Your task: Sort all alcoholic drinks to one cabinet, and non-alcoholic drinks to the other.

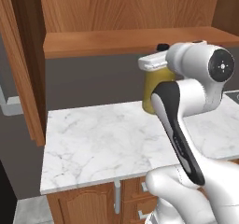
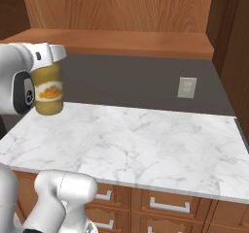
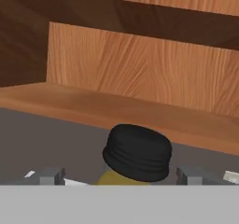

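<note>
While the arm sits over the left part of the marble counter [image 2: 146, 140], the gripper [image 3: 121, 175] is down around the top of the juice bottle [image 2: 47, 91], one finger on each side of the black cap [image 3: 137, 152]. Fingers [image 3: 46, 175] stand wide apart with a visible gap to the cap on both sides in the hand view, so it's straddling, not squeezing. Whether the pads touch the bottle lower down, I can't tell; that part is cut off at the frame bottom.

Bottle position relative to the counter: it's at the back, toward the grey wall [image 2: 131, 81], upright, orange label [image 2: 50, 91] facing the right base camera. In that view its base looks to sit right at the counter's rear edge line, probably resting on the surface, but the angle is poor and it could be just lifted. In the left base view the bottle is mostly hidden behind the white wrist [image 1: 196, 66]; only a strip of yellow body and a bit of cap shows.

Above the counter: wood cabinet shelf [image 2: 126, 43] with plank back [image 2: 121, 6]; the bottle cap is just below the shelf's front edge. Wall outlet [image 2: 186, 87] is on the grey wall over the counter's right half. Drawers with silver handles [image 2: 168, 205] run under the counter front.
</note>
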